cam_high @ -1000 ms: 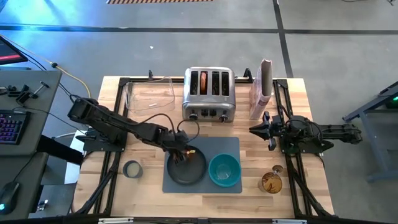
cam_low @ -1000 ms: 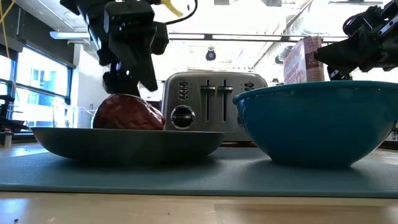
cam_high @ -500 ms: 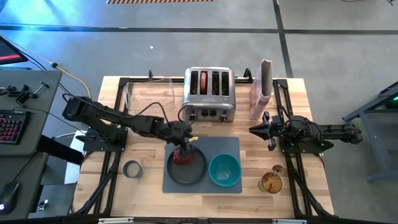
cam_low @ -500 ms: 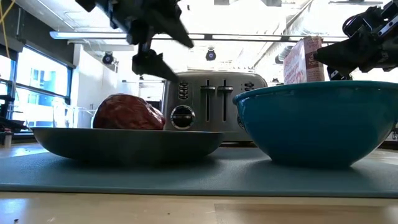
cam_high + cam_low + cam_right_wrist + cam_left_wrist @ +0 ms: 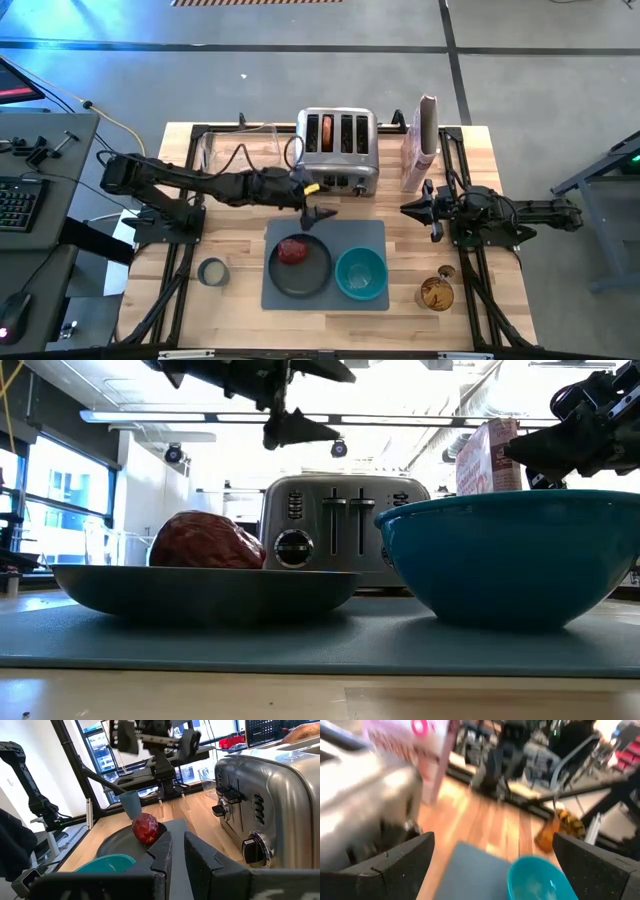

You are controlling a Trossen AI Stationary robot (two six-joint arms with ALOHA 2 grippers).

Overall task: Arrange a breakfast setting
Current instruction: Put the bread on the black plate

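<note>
High view: left gripper jaws wide open, empty, above mat edge; dark-red food lump lies apart on plate.

We count: mat 1 | plate 1 | bowl 1 | red food lump 1 | toaster 1, four slots | cereal bag 1 | arms 2

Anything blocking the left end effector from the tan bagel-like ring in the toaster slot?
Nothing visible. The left end effector is open, above the table between the chrome four-slot toaster and the dark grey round plate. The tan bagel-like ring stands in a slot, exposed from above.
</note>
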